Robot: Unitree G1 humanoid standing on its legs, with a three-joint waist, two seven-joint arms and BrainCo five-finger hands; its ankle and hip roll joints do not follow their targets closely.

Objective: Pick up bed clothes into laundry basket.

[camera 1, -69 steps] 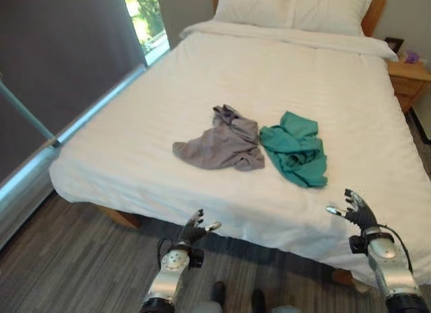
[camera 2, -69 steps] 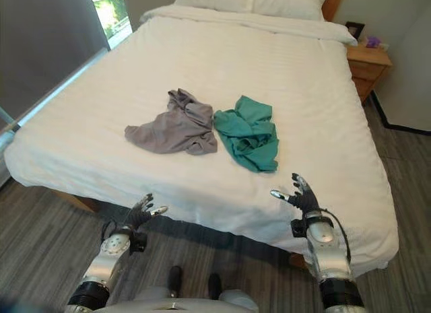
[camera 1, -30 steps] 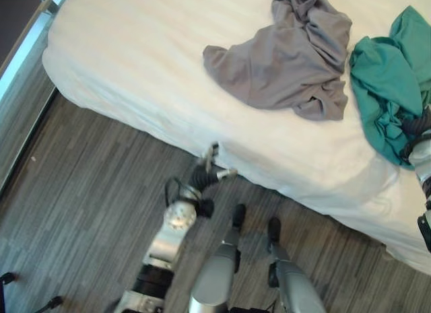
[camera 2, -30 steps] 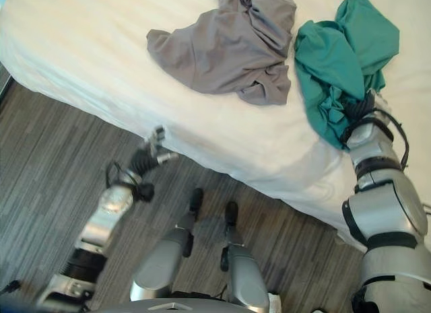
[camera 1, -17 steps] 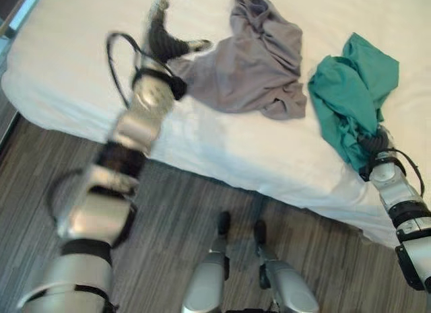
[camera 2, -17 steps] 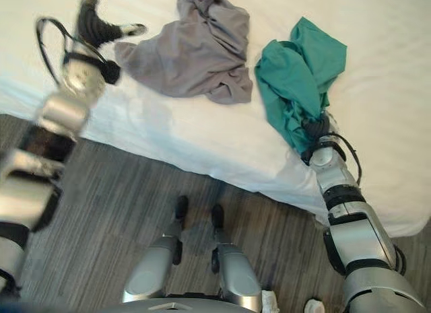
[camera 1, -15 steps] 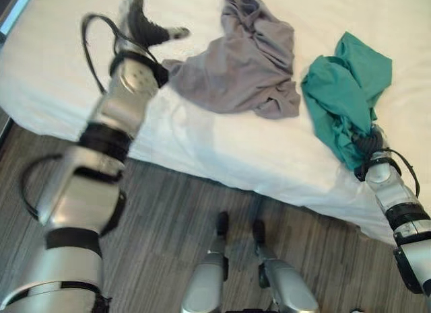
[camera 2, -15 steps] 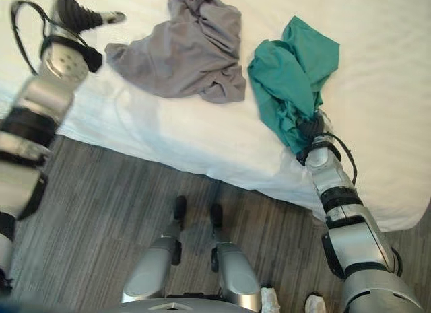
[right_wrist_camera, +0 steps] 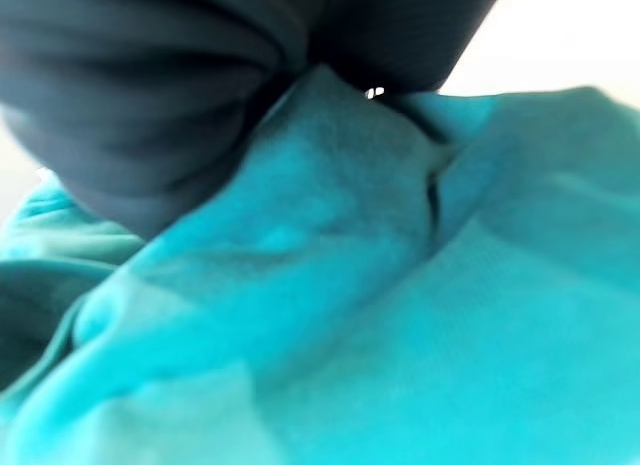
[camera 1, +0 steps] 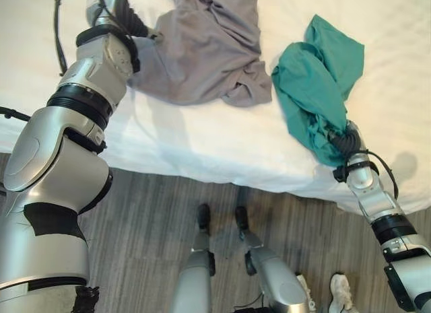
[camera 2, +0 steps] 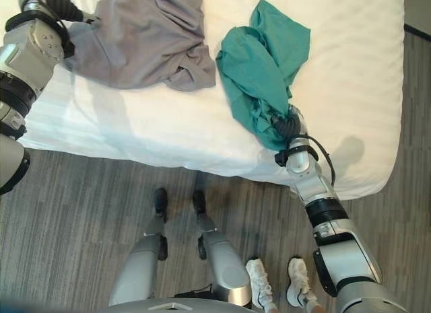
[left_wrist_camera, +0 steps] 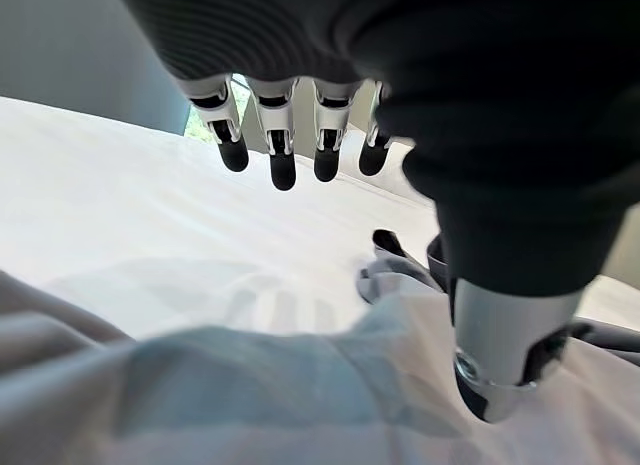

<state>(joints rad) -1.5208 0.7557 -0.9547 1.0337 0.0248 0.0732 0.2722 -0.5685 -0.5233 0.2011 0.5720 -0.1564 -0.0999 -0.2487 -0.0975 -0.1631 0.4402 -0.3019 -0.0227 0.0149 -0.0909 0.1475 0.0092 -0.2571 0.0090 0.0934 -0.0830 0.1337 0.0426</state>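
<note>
A grey garment [camera 1: 202, 50] and a teal garment [camera 1: 323, 91] lie crumpled side by side on the white bed [camera 1: 222, 145]. My left hand [camera 1: 124, 13] is above the bed at the grey garment's left edge. In the left wrist view its fingers [left_wrist_camera: 283, 155] hang straight above the sheet and its thumb [left_wrist_camera: 505, 355] hangs above the grey cloth [left_wrist_camera: 250, 395]. My right hand [camera 2: 286, 128] is pushed into the near end of the teal garment by the bed's front edge, and teal cloth [right_wrist_camera: 400, 315] hides its fingers.
The bed's front edge runs across the view with grey wood-plank floor [camera 1: 141, 225] below it. A person's white shoes [camera 2: 259, 276] stand on the floor close behind me. The mattress's right corner [camera 2: 384, 165] is just past my right arm.
The camera has shifted over the bed. My left arm has come further over the bed, up to the grey garment's left edge. My right hand has moved into the teal garment.
</note>
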